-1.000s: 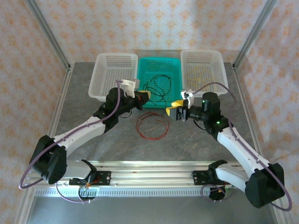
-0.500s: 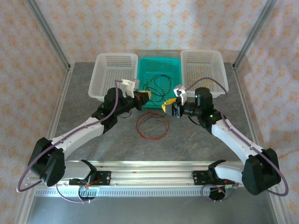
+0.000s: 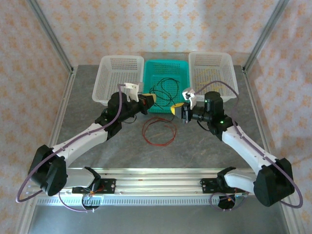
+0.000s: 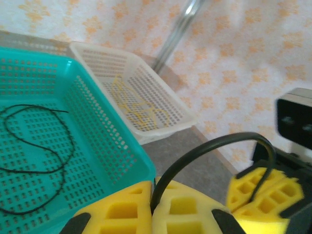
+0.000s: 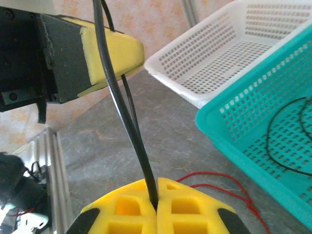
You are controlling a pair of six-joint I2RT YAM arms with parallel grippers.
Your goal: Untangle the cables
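A black cable hangs in a short arc between my two grippers, just in front of the teal basket. My left gripper is shut on one end of it. My right gripper is shut on the other end, with the black cable rising straight out of its yellow pads. A red cable lies looped on the grey table below both grippers. Another black cable lies inside the teal basket.
An empty white basket stands left of the teal one. The white basket on the right holds yellow cables. Metal frame posts rise at the back corners, and a rail runs along the near edge.
My right gripper has moved left and towards the teal basket, close to the left gripper, and has shut on the black cable. The left gripper has stayed shut and has barely moved.
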